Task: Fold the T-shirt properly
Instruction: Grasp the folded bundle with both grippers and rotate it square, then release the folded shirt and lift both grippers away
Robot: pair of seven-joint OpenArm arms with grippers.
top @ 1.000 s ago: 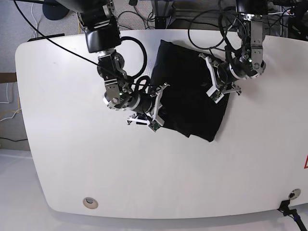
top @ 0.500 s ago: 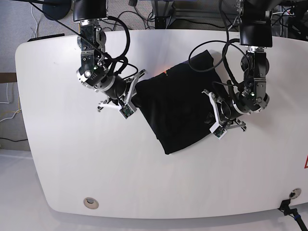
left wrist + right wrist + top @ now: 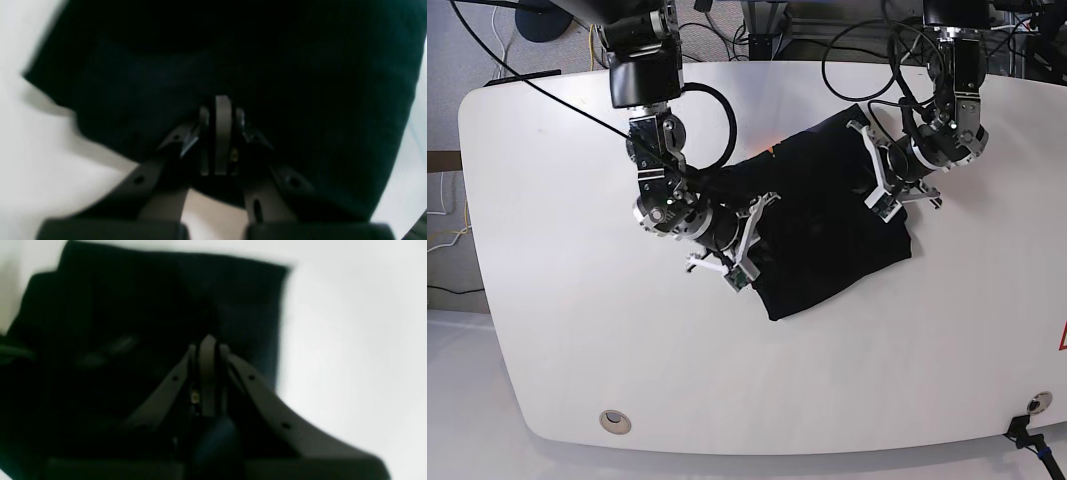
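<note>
T-shirt (image 3: 827,225): black, bunched mid-table (image 3: 577,330) (near side bare). Left gripper (image 3: 222,133) at its right edge, right gripper (image 3: 207,373) at its left; jaws shut and empty above fabric.

No readable text, brand or number anywhere; red triangular mark (image 3: 1062,338) at table's right edge, cut off, illegible.

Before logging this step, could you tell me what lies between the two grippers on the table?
In the base view, the black T-shirt fills the stretch between the right gripper and the left gripper; nothing else shows there.
</note>
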